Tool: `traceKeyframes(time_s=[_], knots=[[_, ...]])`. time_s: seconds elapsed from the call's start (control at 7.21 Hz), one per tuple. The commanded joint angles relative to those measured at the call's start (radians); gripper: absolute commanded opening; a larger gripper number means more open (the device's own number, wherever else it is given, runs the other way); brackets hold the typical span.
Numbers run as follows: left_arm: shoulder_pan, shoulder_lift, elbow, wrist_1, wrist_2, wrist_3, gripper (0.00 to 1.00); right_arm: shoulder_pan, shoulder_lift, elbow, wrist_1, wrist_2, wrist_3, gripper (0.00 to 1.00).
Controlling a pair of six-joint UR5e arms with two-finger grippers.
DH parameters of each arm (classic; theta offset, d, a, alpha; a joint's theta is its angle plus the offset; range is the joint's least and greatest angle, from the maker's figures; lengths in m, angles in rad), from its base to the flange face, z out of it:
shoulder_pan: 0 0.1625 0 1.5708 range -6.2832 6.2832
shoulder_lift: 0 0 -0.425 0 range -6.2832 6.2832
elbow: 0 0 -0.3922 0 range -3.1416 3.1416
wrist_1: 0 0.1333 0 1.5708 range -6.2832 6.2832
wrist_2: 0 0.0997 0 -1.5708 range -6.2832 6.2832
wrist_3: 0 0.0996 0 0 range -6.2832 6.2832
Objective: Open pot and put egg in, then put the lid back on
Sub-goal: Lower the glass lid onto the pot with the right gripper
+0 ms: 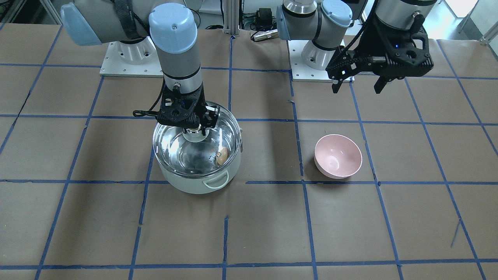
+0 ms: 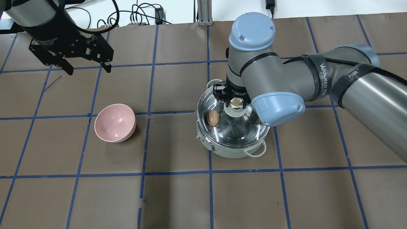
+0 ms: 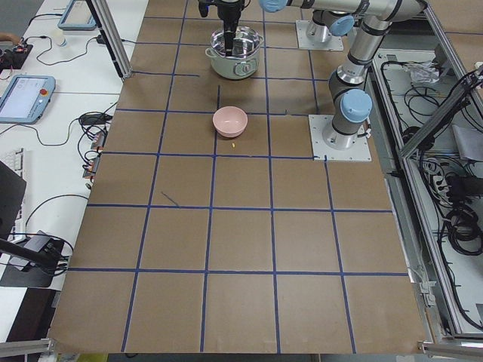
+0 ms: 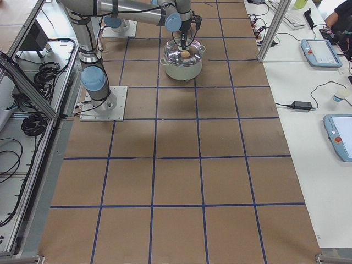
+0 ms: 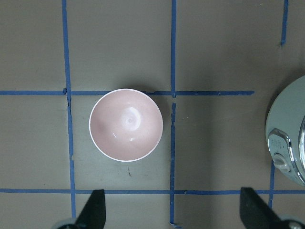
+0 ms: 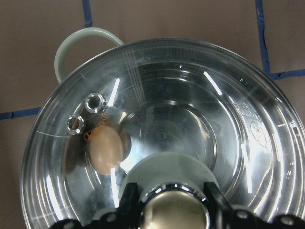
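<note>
Front view: one pot [image 1: 194, 186] centre-left, one egg [image 1: 222, 156] inside at its right, one lid [image 1: 175, 146] over it, right gripper [image 1: 193, 127] pinching its top; one bowl [image 1: 337, 156] centre-right, left gripper [image 1: 356, 88] spread, empty, upper right. Overhead: right arm [image 2: 286, 79] hides the pot's right rim; lid seated or not, cannot tell. Wrist views: bowl mid-frame above spread fingers [image 5: 93, 210]; egg at left under the glass.

Right gripper [image 2: 235, 103] seemingly grips the lid [image 2: 234, 128] over the pot [image 2: 229, 153]
</note>
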Motion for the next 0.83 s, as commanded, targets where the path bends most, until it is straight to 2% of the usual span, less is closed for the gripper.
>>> traceKeyframes(time_s=[0.0, 0.28, 0.69], knots=[[0.000, 0.000, 0.001, -0.001, -0.001, 0.000, 1.00, 0.000, 0.001, -0.001, 0.000, -0.001, 0.000, 0.45], [0.000, 0.000, 0.001, 0.000, 0.002, 0.000, 1.00, 0.000, 0.003, 0.001, -0.003, 0.000, -0.001, 0.46], [-0.002, 0.000, -0.001, 0.000, 0.002, 0.000, 1.00, 0.000, 0.003, 0.001, -0.004, -0.001, 0.000, 0.59]])
